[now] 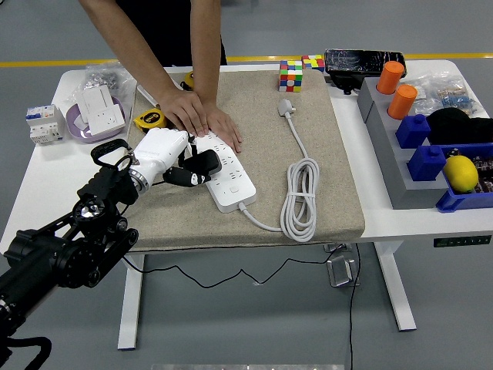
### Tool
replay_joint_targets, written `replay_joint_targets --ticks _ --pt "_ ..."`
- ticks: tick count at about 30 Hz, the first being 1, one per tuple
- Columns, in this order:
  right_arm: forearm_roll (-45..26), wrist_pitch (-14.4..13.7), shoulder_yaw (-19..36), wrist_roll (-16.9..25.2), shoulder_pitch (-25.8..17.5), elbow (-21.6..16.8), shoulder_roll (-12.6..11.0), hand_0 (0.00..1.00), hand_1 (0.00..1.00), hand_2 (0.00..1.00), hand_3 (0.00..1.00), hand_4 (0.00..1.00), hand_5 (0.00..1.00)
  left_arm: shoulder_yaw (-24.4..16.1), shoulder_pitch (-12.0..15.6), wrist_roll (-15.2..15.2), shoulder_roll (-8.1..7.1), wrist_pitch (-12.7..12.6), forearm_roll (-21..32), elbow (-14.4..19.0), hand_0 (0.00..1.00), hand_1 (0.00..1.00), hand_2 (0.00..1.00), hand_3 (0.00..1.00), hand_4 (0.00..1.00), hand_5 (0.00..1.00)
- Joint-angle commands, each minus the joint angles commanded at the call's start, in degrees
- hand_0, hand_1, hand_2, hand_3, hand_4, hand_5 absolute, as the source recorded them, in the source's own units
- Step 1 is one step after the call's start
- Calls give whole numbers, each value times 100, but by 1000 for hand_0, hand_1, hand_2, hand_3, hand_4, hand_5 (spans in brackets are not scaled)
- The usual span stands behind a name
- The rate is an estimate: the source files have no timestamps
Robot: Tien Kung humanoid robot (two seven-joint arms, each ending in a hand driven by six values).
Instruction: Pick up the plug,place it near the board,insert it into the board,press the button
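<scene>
Two hands of a person (202, 114) pressed flat on the strip's (227, 171) far end (presumably steadying it) while the left hand (166, 154), fingers curled around a black plug (202, 164), held it against the strip's near-left sockets for insertion.

The left arm (69, 247) is black, with exposed joints and cables. Its left hand (166, 154) has a white shell — the fingertips are black.
</scene>
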State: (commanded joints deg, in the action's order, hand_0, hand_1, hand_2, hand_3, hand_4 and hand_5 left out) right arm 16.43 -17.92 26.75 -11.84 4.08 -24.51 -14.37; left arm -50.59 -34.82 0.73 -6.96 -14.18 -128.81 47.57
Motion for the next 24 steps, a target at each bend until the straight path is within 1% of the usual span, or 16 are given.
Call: replay_joint_targets --ticks 7,15,24 --pt "7 -9 14 12 1 -5 6 870 806 768 780 998 834 -18 -12 -38 16 -55 -2 -24 575 468 290 286 484 406" --pt "-2 -15 5 14 -3 -4 1 870 805 768 781 998 834 43 -13 -45 21 -51 -20 -86 568 473 293 296 487 404" --pt "0 -13 13 18 13 -7 3 870 804 767 780 998 834 -5 -40 -78 36 -118 -119 -267 567 476 293 297 490 405"
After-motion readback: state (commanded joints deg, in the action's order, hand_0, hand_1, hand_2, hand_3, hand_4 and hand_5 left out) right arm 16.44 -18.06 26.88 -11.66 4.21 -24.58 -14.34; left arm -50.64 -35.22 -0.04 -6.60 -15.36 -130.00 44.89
